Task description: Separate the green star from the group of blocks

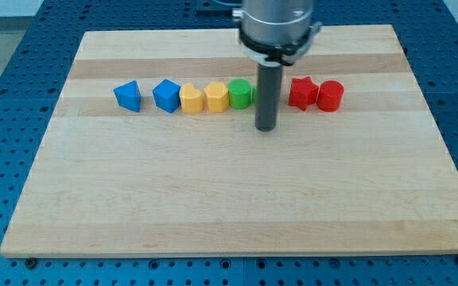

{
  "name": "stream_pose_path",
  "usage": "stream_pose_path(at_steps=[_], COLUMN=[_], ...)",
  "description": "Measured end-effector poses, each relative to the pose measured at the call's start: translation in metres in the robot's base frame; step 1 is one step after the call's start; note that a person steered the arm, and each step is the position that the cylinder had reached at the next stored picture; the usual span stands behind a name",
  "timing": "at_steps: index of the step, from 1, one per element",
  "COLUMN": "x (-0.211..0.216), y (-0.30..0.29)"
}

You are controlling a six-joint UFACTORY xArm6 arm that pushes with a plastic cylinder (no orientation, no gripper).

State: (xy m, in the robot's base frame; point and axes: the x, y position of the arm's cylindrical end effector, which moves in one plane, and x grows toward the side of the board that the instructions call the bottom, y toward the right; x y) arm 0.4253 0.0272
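Observation:
Several blocks stand in a row across the upper part of the wooden board (229,199). A green block (240,93) sits mid-row; it is a cylinder with a round top. My rod comes down just to its right, with my tip (267,129) slightly below the row. The rod hides the gap between the green block and the red star (301,93), so I cannot tell whether a green star sits behind it. To the green block's left, touching in a chain, are two yellow blocks (216,98) (191,99) and a blue block (166,95).
A blue triangular block (128,95) stands alone at the row's left end. A red cylinder (330,95) touches the red star at the right end. The board lies on a blue perforated table (6,119).

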Motion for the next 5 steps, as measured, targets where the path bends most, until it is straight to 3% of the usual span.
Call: stream_pose_path(at_steps=[5], x=[-0.018], y=[0.023])
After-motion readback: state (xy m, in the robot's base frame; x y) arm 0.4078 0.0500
